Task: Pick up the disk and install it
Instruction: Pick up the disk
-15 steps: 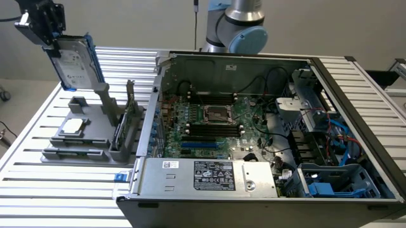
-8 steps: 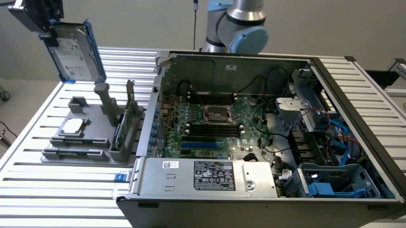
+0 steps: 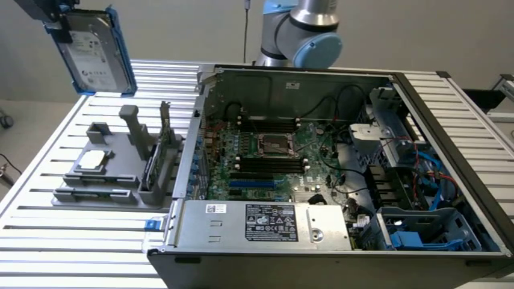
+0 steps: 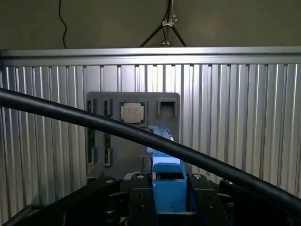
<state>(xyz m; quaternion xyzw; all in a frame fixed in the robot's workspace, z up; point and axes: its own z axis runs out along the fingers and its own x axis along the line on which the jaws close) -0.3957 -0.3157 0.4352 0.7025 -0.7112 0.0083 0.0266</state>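
Observation:
The disk (image 3: 96, 51), a silver-grey drive with a white label in a blue carrier, hangs high in the air at the exterior view's upper left. It is above the grey fixture (image 3: 112, 174) and well clear of the table. My gripper (image 3: 55, 24) is shut on the disk's upper end. In the wrist view the blue carrier edge of the disk (image 4: 167, 176) sits clamped in my gripper (image 4: 169, 200), between the two black fingers (image 4: 141, 197). The fixture lies far below.
An open computer case (image 3: 449, 126) fills the exterior view's middle and right, with a motherboard (image 3: 273, 150), a power supply (image 3: 265, 223) and a blue drive bay (image 3: 418, 232). The fixture holds a small square chip (image 3: 92, 159) and an upright green card (image 3: 165, 129). A black cable (image 4: 94, 122) crosses the wrist view.

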